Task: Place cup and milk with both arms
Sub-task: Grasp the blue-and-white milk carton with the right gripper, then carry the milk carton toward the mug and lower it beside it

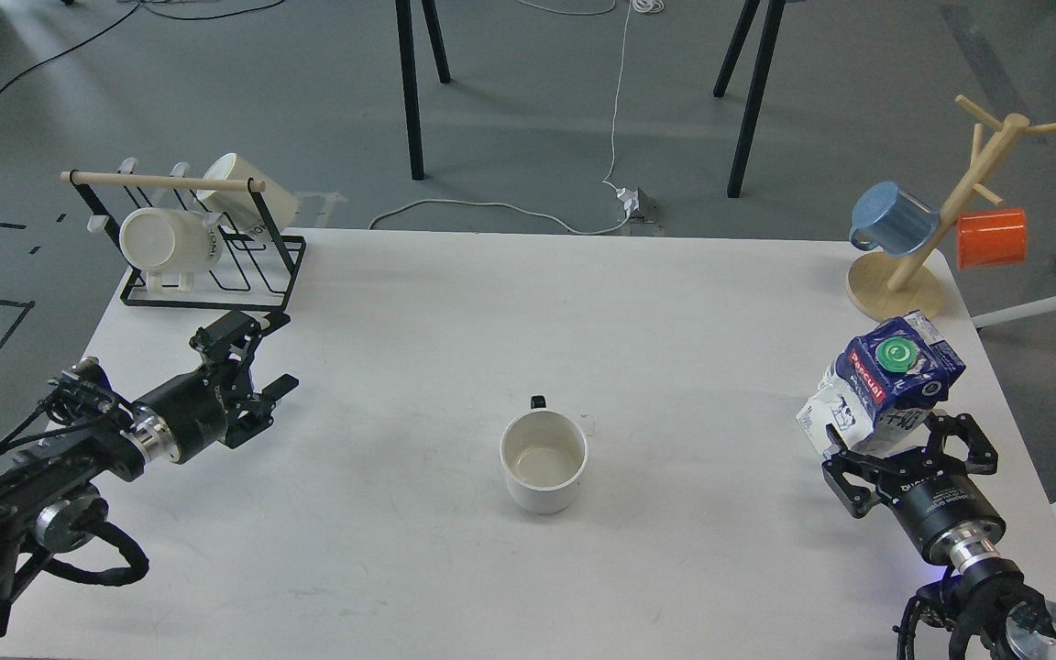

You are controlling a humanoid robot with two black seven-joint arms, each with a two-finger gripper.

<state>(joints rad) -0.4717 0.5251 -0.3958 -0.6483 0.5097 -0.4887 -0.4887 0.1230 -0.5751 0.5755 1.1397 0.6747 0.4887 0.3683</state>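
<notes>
A: Left to right, quick. Black wire rack (216, 266) at the far-left corner with two cream mugs (170, 240) on it. Left gripper (262, 362) just in front of the rack, jaws apart, holding nothing.

B: Cup?

A: Cream-white cup (544, 460) stands upright mid-table, mouth up, dark-tipped handle pointing away from me. Well apart from both grippers, clear table (455, 302) all round.

B: Milk?

A: Milk carton (885, 385), green cap, upright, not yet gripped, between the open jaws of the right gripper (904, 449) at the right edge. Mug tree (940, 220) behind it with a blue and an orange mug.

B: What does the next move turn on?

A: My read: cup looks set down, carton also on the table, not yet picked up. The cup lies left of the right gripper, so the carton travels left across open table. Carton stands upright, needs gripping first.
</notes>
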